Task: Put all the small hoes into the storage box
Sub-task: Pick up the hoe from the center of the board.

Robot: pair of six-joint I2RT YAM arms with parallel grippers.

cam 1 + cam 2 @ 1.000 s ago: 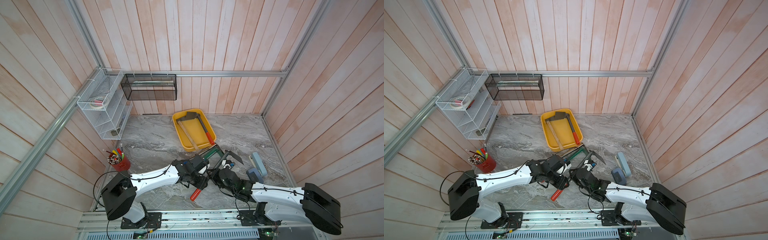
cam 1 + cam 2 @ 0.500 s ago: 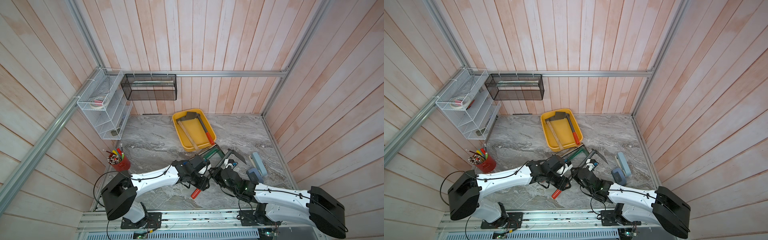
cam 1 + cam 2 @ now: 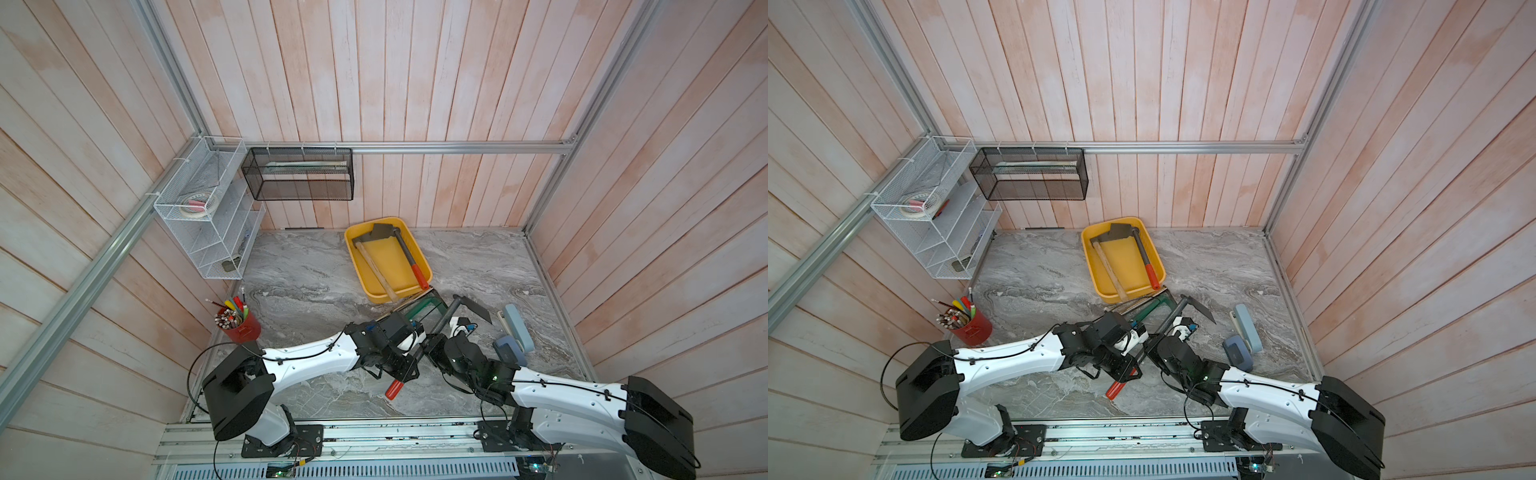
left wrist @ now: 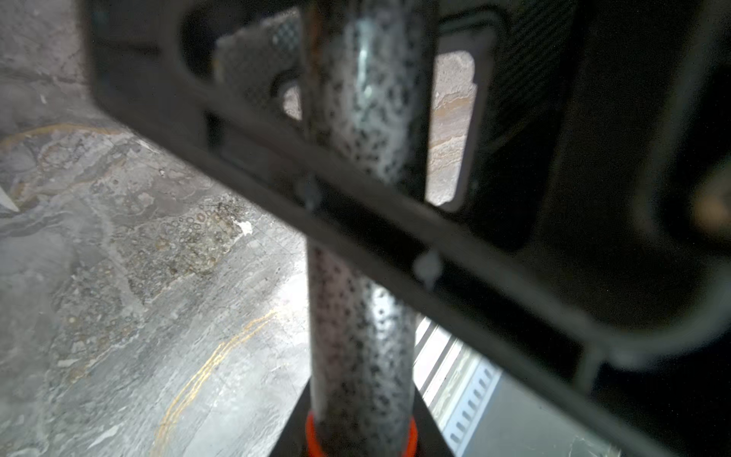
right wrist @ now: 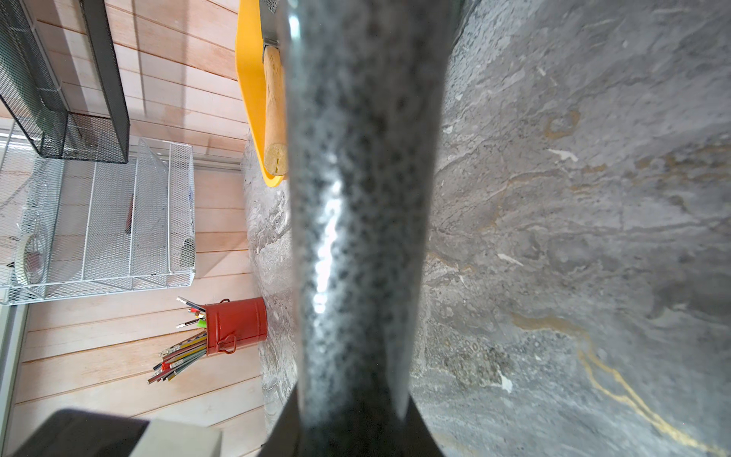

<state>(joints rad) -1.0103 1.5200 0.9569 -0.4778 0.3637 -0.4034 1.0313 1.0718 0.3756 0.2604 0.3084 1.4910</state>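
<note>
**Q:** What has changed at the small hoe (image 3: 445, 315)?

**A:** The left gripper (image 3: 407, 369), whose jaws stood apart a second ago, has closed on the speckled shaft next to the red grip (image 3: 393, 388). In the left wrist view its dark fingers lie against the shaft on both sides. The right gripper (image 3: 426, 345) remains clamped farther along the same shaft, toward the blade (image 3: 476, 309). Both arms now hold one tool.

**Q:** Where is the hoe relative to the storage box (image 3: 390, 262)?

**A:** Outside it. It appears to be held off the marble floor (image 3: 316, 291) near the front, slanted, with the blade end toward the box's near corner but short of it. The box already carries a wooden-handled hatchet (image 3: 374, 270) and a red-gripped tool (image 3: 417, 270).

**Q:** What does this mean for the task?

**A:** Probably a handover or a two-handed carry — the placing step is not yet done. A green-framed saw (image 3: 426, 305) lies between hoe and box, so the blade would have to pass over it.
</note>
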